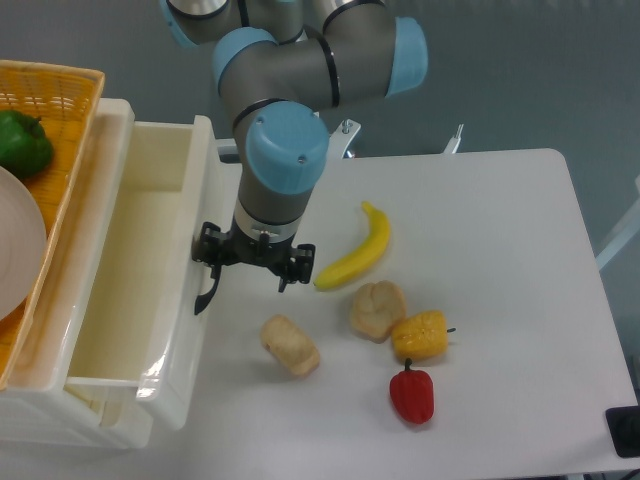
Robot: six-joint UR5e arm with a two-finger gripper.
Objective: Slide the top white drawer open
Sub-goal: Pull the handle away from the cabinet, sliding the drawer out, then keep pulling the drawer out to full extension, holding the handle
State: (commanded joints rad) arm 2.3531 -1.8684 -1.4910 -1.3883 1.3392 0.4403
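The gripper (254, 262) hung at the drawer's (130, 270) front, one finger hooked over its white edge; how wide it stood, I couldn't tell. The drawer sat pulled out at nine o'clock.

Grey arm (290, 75), blue caps, black hand (254, 263)
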